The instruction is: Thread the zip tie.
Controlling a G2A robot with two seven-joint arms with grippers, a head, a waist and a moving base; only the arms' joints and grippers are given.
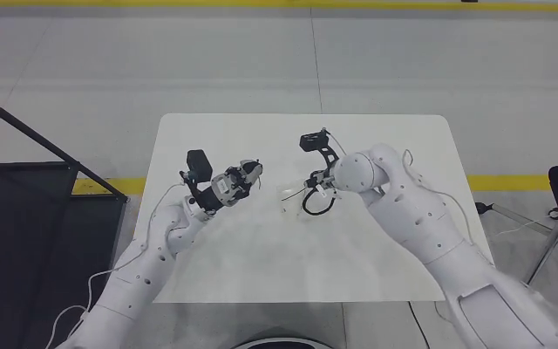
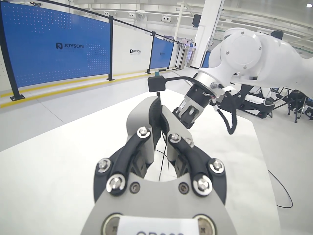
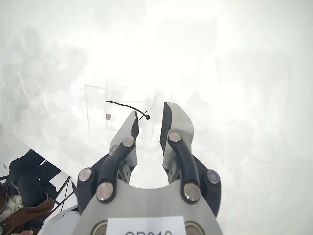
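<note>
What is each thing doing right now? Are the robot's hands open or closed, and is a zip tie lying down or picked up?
left gripper: jaws shut on the thin black strip.
thin black strip: pinched upright, probably a zip tie.
right gripper: jaws open, empty, over the loose zip tie.
loose zip tie: lying unthreaded, not gripped, on the clear sheet.
clear sheet: flat on the table.
</note>
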